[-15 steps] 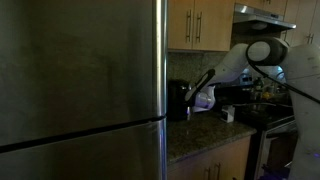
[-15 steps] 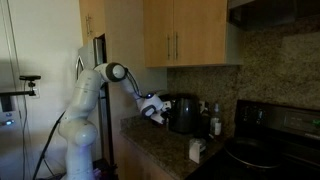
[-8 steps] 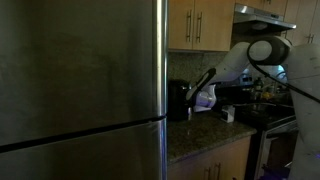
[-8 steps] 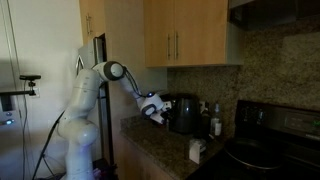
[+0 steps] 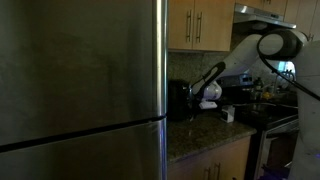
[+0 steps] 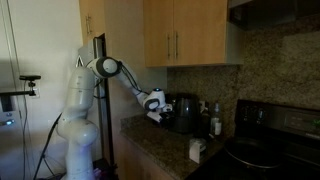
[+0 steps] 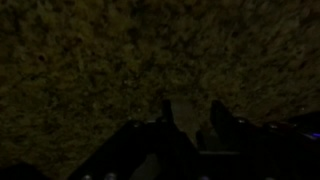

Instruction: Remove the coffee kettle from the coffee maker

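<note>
The black coffee maker [image 5: 178, 100] stands on the granite counter beside the fridge; it also shows in an exterior view [image 6: 185, 113]. The coffee kettle sits in it, too dark to tell apart from the machine. My gripper [image 5: 206, 96] hangs right at the coffee maker, low on it, as the exterior view [image 6: 157, 105] also shows. In the dark wrist view my two fingers [image 7: 192, 115] show against speckled granite; the gripper is partly closed and most likely holding something.
A tall steel fridge [image 5: 80, 90] fills the side next to the coffee maker. Wooden cabinets [image 6: 185, 35] hang above. A small white box [image 6: 197, 150] lies on the counter. Bottles [image 6: 215, 120] and a black stove [image 6: 265, 140] are beyond.
My gripper has moved slightly down and away from the coffee maker. The coffee maker has not moved.
</note>
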Robot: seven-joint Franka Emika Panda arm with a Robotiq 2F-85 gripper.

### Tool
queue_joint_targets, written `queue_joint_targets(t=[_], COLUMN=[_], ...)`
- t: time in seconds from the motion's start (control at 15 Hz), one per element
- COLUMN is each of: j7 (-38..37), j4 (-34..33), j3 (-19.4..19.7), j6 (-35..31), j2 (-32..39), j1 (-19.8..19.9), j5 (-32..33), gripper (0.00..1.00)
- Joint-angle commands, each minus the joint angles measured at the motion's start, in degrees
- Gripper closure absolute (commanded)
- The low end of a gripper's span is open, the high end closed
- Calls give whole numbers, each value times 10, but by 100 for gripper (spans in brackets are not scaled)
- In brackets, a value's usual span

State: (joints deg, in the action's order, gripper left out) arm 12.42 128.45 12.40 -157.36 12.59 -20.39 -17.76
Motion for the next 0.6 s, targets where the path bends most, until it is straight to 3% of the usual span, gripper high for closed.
queue_joint_targets(t=[0.0,0.07,0.13,0.27,0.33,0.53], j7=[-12,-17,-40,-112,-158,-295], j4=[8,13,21,44,54,67], j3=[-96,-109,-113,-96,-43,48], j6=[58,37,8,-64,-99,-194], j2=[-18,-17,-18,-21,-20,-10], j1=[91,102,105,96,51,-5], j5=[13,18,38,132,188,341], gripper=[88,88,38,30,23,1])
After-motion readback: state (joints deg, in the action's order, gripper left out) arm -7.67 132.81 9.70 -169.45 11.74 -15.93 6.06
